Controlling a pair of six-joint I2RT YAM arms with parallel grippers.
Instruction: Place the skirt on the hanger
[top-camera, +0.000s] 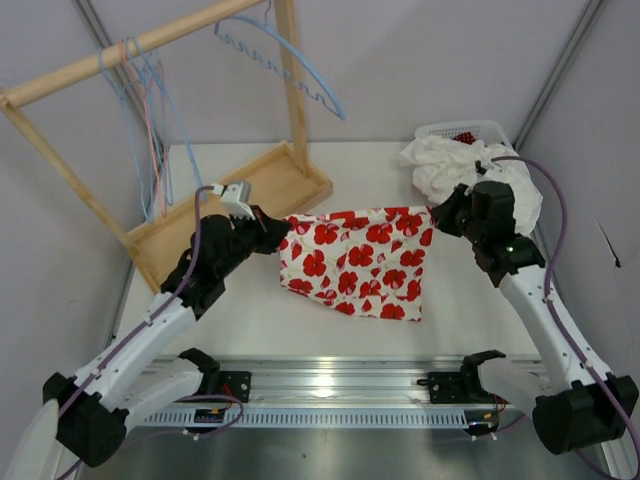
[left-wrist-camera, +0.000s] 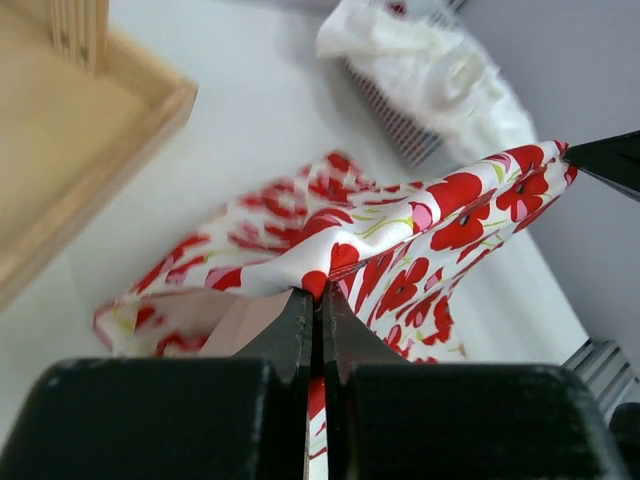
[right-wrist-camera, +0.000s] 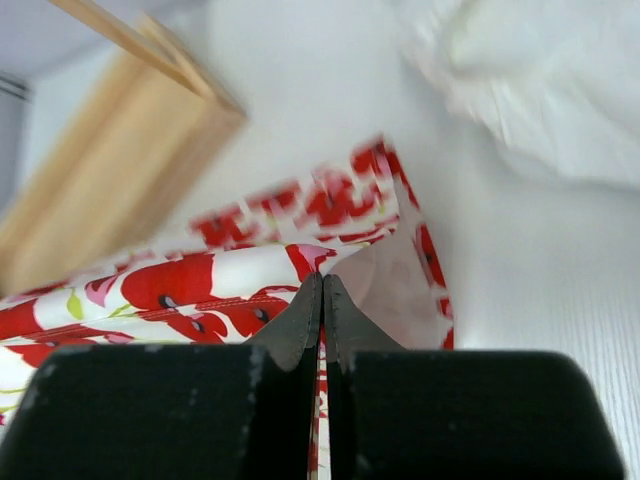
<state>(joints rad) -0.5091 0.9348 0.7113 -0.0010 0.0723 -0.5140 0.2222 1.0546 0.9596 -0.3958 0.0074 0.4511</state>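
Between my two tools, the white skirt (top-camera: 355, 265) with red flowers is pulled out wide. My left tool (top-camera: 272, 236) is pinched tight on its left top corner, my right tool (top-camera: 437, 218) on its right top corner. Its bottom edge rests on the worktop (top-camera: 250, 320).

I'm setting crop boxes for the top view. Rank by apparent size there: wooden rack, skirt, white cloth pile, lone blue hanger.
1. wooden rack
2. skirt
3. white cloth pile and lone blue hanger: similar span; the hanger is thin wire and hangs nearer the camera, so I won't rank them.
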